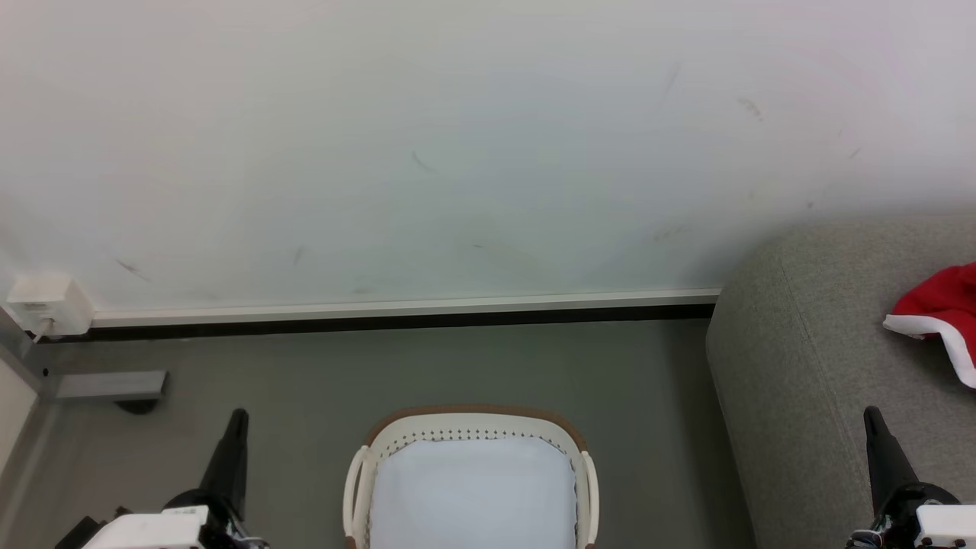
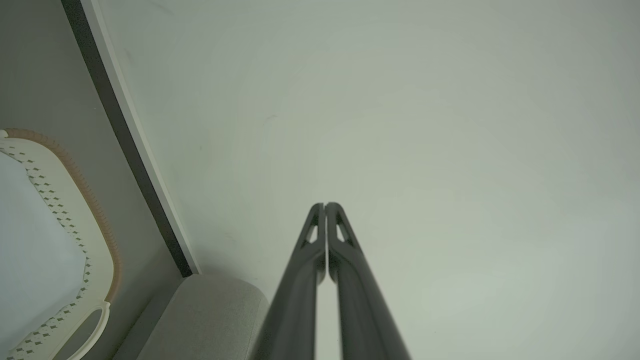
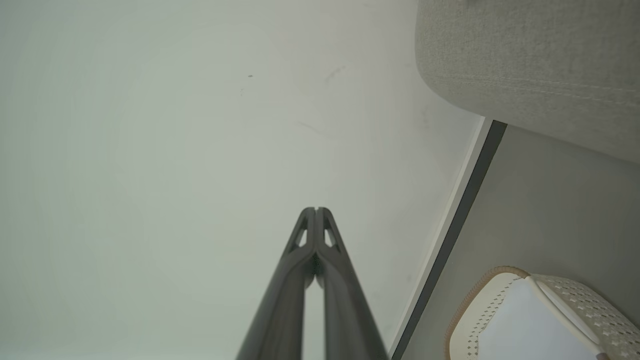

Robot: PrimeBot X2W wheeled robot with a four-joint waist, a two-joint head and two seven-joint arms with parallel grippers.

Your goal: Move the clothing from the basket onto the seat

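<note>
Wall (image 1: 457, 152): white, with faint dark scuffs; it takes up the upper half of the head view. Both grippers point towards it.

Floor (image 1: 534, 366): smooth grey, meeting the wall at a skirting strip (image 1: 404, 309), pale above and black below.

Seat (image 1: 808, 366): grey fabric with a rounded end, on the right and set against the wall. A strip of floor separates it from the basket.

Basket (image 1: 473, 418): white perforated plastic with a brown rim, bottom centre, cut off by the frame edge. A pale liner (image 1: 473, 496) covers its visible interior.

Clothing (image 1: 942, 305): a red garment with white trim lies on the seat at the right edge, partly out of frame.

Wall box (image 1: 47, 303): small and white, with a cable, low on the left. A grey bar (image 1: 107, 385) sits on the floor beneath it.

Left gripper (image 1: 238, 415): lower left over the floor, beside the basket. The wrist view shows its fingers pressed together with nothing between them.

Right gripper (image 1: 871, 415): lower right, in front of the seat and apart from the garment. Its fingers are likewise pressed together with nothing between them.
</note>
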